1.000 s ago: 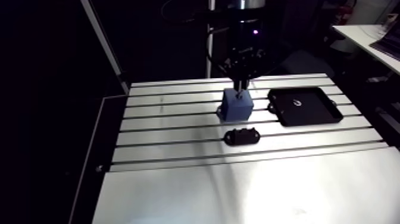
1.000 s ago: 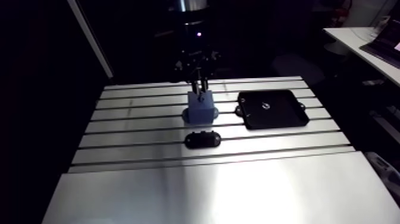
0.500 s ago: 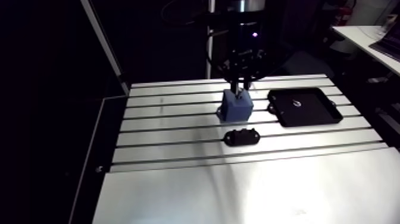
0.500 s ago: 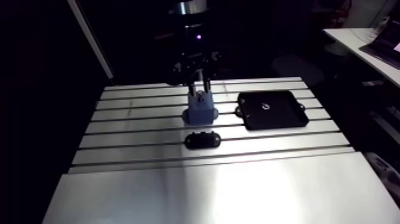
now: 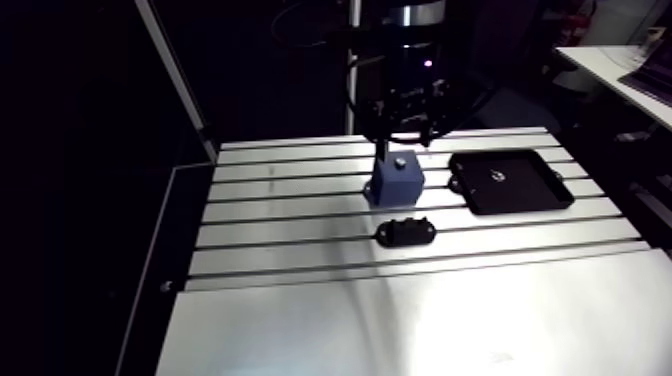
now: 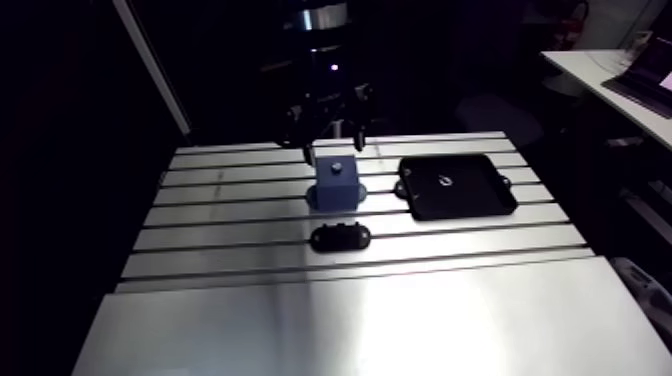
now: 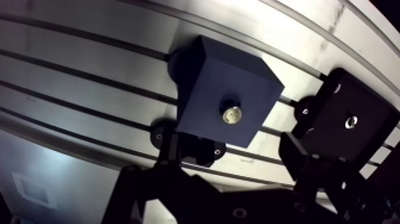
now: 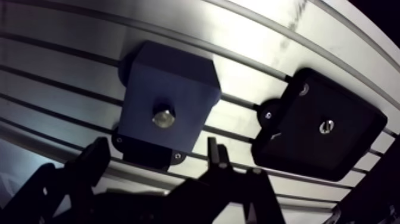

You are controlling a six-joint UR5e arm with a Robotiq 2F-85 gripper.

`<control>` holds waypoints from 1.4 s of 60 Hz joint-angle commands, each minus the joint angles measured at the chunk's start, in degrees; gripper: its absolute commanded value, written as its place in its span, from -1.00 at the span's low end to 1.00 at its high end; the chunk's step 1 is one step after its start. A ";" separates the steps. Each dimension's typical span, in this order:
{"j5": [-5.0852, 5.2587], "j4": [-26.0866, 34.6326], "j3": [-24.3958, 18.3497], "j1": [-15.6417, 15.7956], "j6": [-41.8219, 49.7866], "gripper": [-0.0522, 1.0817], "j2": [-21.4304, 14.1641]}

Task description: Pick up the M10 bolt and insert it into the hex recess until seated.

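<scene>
The M10 bolt (image 7: 232, 114) stands in the top face of the blue block (image 7: 205, 77). Only its round, shiny end shows, near the middle of that face, and nothing grips it. How deep it sits in the recess cannot be read from these views.

The block stands upright on the slotted aluminium worktop (image 5: 290, 245), with dark mounting ears at its base lying over one of the slots.

The hand (image 6: 332, 143) hangs just above the block with its fingers (image 8: 89, 164) spread wide, one to each side of the block's top. They touch neither the bolt nor the block, and the hand holds nothing.

On the near side of the block in the arm view, one strip of worktop closer, lies a small black fixture (image 5: 406, 230) with rounded ends, apart from the block.

Beside the block, with a gap of bare worktop between them, sits a shallow black tray (image 5: 535, 190) with small tabs at its edges. A single small bright piece (image 8: 325, 126) lies near its middle; whether it is a screw head or a loose part cannot be told.
</scene>
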 commanded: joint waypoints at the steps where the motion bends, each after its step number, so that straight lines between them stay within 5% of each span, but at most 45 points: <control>1: 0.07 0.07 0.01 -0.01 0.00 -0.73 -0.32; 37: 0.25 -0.95 0.61 -0.26 1.93 -0.72 -1.22; 84: 1.10 -9.43 6.25 -0.19 20.84 -0.28 -2.89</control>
